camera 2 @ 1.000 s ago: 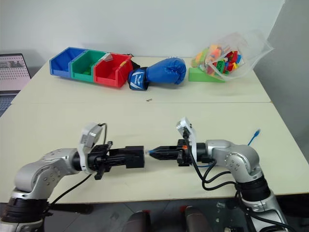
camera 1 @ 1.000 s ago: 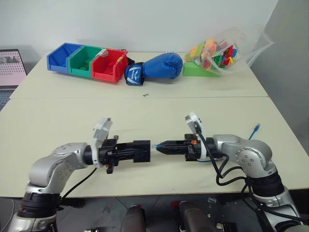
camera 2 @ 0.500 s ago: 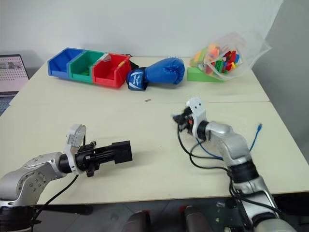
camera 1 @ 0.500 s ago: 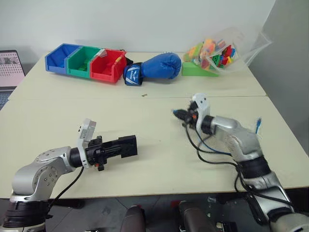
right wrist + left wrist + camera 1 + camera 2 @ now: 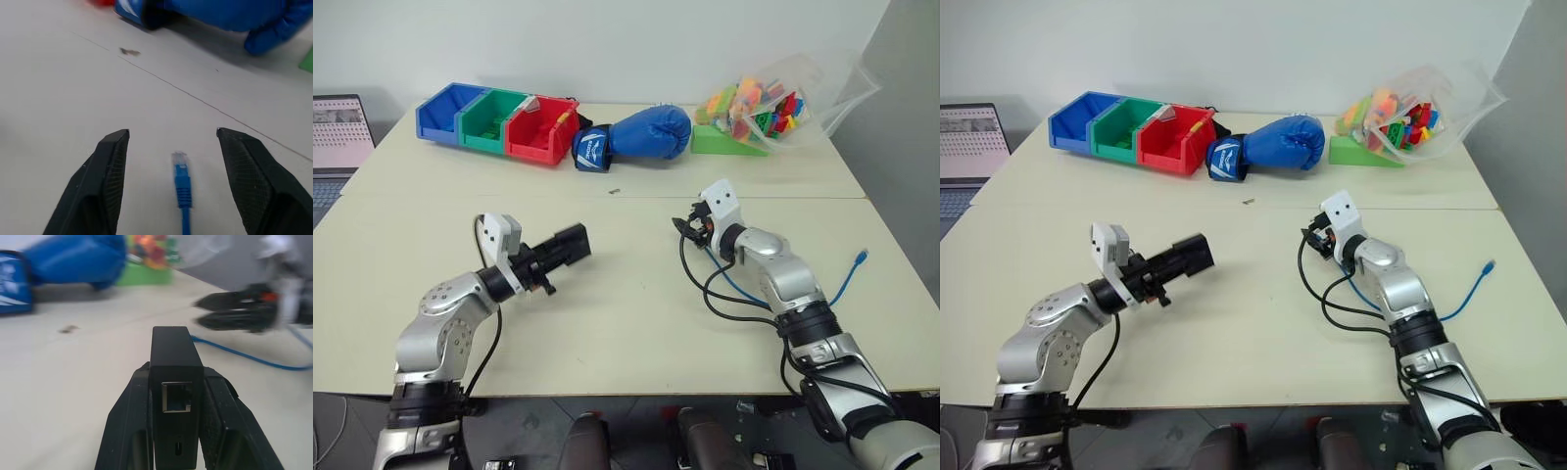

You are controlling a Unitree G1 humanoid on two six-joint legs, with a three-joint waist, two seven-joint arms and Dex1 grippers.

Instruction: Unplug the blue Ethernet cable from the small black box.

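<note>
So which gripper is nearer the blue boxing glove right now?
The right. The right gripper is opening above the table just in front of the blue boxing glove. The left gripper, shut on the small black box, is farther off, toward the robot's left.
</note>
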